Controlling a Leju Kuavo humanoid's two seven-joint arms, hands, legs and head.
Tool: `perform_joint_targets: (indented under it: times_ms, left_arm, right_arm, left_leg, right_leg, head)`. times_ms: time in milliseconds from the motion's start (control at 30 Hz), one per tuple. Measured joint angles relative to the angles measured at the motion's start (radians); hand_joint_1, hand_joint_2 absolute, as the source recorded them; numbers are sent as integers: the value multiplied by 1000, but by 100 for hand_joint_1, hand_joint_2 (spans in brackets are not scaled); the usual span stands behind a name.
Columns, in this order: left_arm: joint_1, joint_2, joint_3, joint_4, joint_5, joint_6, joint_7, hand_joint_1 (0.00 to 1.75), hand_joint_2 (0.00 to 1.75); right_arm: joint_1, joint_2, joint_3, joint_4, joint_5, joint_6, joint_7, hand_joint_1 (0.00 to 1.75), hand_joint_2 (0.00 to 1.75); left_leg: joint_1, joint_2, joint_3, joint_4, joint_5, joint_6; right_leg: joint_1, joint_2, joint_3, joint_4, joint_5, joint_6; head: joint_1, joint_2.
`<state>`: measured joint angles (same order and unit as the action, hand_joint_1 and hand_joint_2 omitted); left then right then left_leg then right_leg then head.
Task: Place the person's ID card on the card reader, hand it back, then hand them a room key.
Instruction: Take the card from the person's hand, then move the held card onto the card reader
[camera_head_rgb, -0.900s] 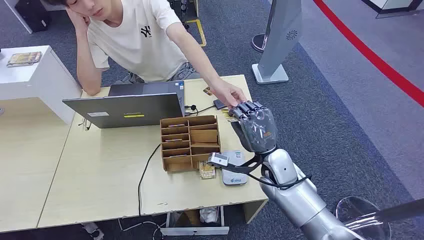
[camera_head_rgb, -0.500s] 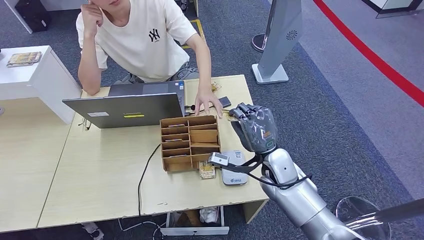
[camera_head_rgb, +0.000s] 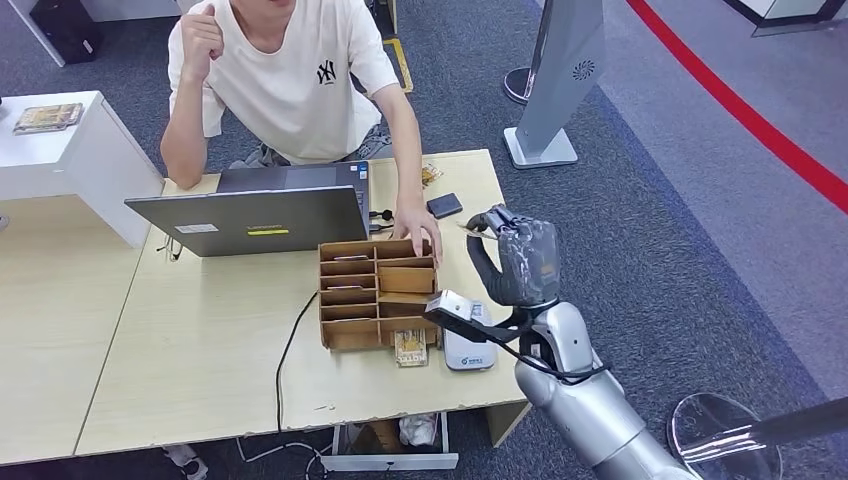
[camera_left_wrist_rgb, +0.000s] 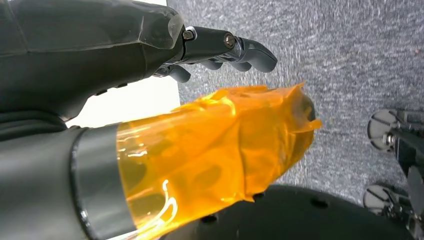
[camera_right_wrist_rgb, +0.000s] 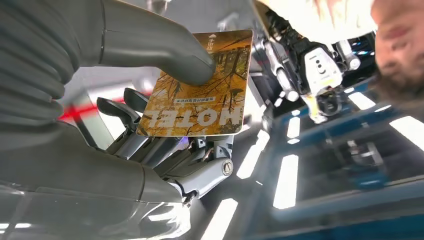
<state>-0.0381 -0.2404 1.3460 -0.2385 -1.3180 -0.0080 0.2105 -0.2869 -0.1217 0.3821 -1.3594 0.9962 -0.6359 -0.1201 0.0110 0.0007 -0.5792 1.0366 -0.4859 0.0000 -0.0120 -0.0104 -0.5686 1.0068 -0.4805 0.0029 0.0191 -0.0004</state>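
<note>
My right hand (camera_head_rgb: 518, 262) is raised over the table's right side, palm turned toward the person. It pinches an orange card printed "HOTEL" (camera_right_wrist_rgb: 200, 90) between thumb and fingers (camera_right_wrist_rgb: 150, 145); a sliver of the card (camera_head_rgb: 477, 228) shows at the fingertips in the head view. The white card reader (camera_head_rgb: 468, 350) lies on the table below my wrist, with another orange card (camera_head_rgb: 411, 347) beside it. The person's hand (camera_head_rgb: 418, 222) rests on the back edge of the cardboard organizer (camera_head_rgb: 378, 292). My left hand (camera_left_wrist_rgb: 150, 100) hangs over grey carpet, holding nothing, its thumb wrapped in orange tape.
An open laptop (camera_head_rgb: 250, 215) stands behind the organizer, with a cable running to the table's front edge. A dark phone-like object (camera_head_rgb: 444, 205) and a small card (camera_head_rgb: 431, 173) lie at the far right corner. A grey stand (camera_head_rgb: 560, 80) is on the carpet beyond.
The person's hand has drawn back from my right hand's fingertips and settled on the organizer. My right hand has turned and pulled back slightly, still holding the card.
</note>
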Motion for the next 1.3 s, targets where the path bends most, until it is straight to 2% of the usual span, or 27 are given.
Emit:
perform_joint_targets:
  times_ms: [233, 367, 533, 767, 1000, 1300]
  left_arm:
    - [1, -34, 8, -15, 27, 11, -13, 0, 0]
    - [2, -52, 23, -26, 45, 18, -21, 0, 0]
    - [2, -65, 40, -34, 54, 21, -25, 0, 0]
    - [2, -66, 48, -38, 62, 26, -27, 0, 0]
    - [2, -66, 67, -39, 77, 39, -29, 0, 0]
    - [1, -66, 80, -39, 85, 48, -31, 0, 0]
  right_arm:
    - [126, 70, -81, -149, -215, 18, -77, 175, 175]
    - [203, 101, -120, -223, -412, 61, -120, 175, 175]
    - [269, 129, -153, -287, -570, 128, -136, 175, 175]
    - [302, 142, -166, -321, -660, 191, -128, 175, 175]
    - [333, 142, -164, -327, -741, 295, -70, 175, 175]
    - [358, 128, -153, -294, -786, 364, -4, 175, 175]
  left_leg:
    - [0, 0, 0, 0, -1, 0]
    - [0, 0, 0, 0, -1, 0]
    - [0, 0, 0, 0, -1, 0]
    - [0, 0, 0, 0, -1, 0]
    - [0, 0, 0, 0, -1, 0]
    - [0, 0, 0, 0, -1, 0]
  right_leg:
    - [0, 0, 0, 0, -1, 0]
    - [0, 0, 0, 0, -1, 1]
    - [0, 0, 0, 0, -1, 1]
    - [0, 0, 0, 0, -1, 0]
    - [0, 0, 0, 0, -1, 1]
    - [0, 0, 0, 0, -1, 1]
  head:
    - [0, 0]
    - [0, 0]
    - [0, 0]
    - [0, 0]
    - [0, 0]
    - [0, 0]
